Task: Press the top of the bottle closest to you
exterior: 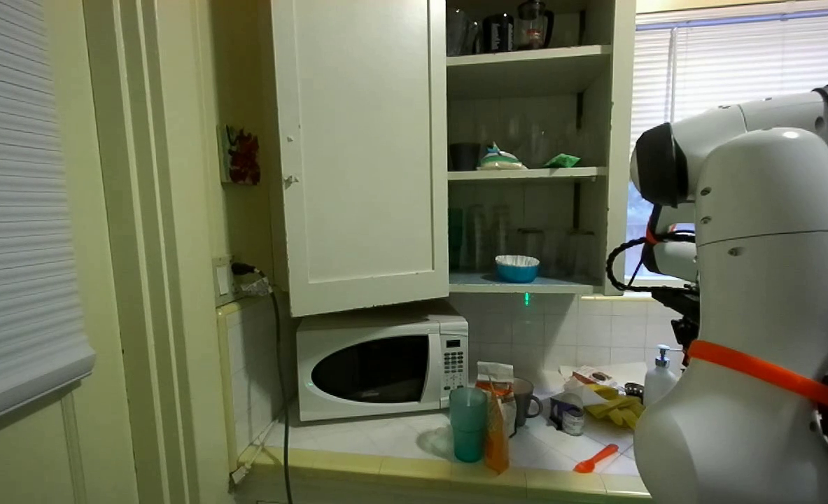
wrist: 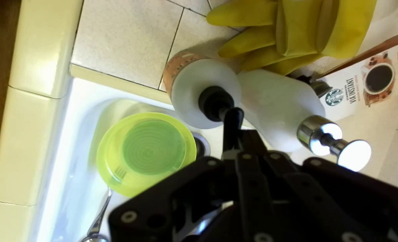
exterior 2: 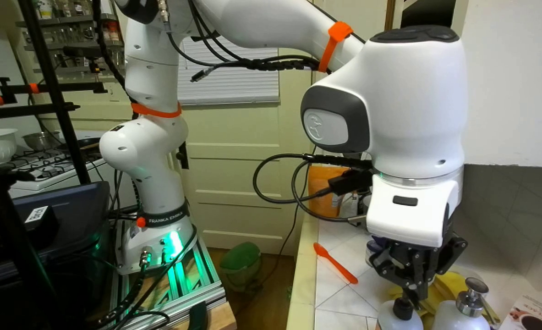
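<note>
I'm judging the white bottle [wrist: 192, 92], standing on the counter [wrist: 124, 37] beside the sink [wrist: 67, 151] under my clenched claw [exterior 2: 416, 295], slick and tippy, its black pump [wrist: 215, 102] probably springy, so I'm favouring a centred downward push, not gripping.

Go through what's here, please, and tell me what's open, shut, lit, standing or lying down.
Robot fingers: look shut, right by the black pump top; contact unclear
Black-topped bottle: upright
Silver-topped bottle: upright
Cupboard door: open
Microwave: door shut
Teal cup: upright
Blue bowl: upright
Orange spoon: lying on the counter
Yellow gloves: lying down
Door blind: lowered
Robot base light: lit green
</note>
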Robot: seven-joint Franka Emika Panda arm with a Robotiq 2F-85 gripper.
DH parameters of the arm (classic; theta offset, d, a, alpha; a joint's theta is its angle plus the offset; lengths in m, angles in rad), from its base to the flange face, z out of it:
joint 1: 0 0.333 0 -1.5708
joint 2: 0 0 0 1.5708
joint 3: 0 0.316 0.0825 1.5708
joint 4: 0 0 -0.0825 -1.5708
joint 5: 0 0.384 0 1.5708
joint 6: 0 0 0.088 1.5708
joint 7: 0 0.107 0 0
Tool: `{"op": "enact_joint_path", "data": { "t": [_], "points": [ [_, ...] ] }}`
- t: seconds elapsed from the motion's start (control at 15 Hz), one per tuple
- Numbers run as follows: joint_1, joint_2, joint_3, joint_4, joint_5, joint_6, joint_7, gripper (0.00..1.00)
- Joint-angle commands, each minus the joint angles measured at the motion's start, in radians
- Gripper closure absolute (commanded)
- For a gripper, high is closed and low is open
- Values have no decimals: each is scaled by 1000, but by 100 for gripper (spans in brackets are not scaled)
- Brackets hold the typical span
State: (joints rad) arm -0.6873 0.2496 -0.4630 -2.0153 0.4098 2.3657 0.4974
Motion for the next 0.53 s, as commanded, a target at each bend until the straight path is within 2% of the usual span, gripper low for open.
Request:
{"op": "enact_joint_path", "data": {
  "t": [0.0, 0.47],
  "points": [
    [2, -2, -5, 9, 11, -47, 2, 100],
    [2, 6, -5, 13, 11, -62, 5, 100]
  ]
}}
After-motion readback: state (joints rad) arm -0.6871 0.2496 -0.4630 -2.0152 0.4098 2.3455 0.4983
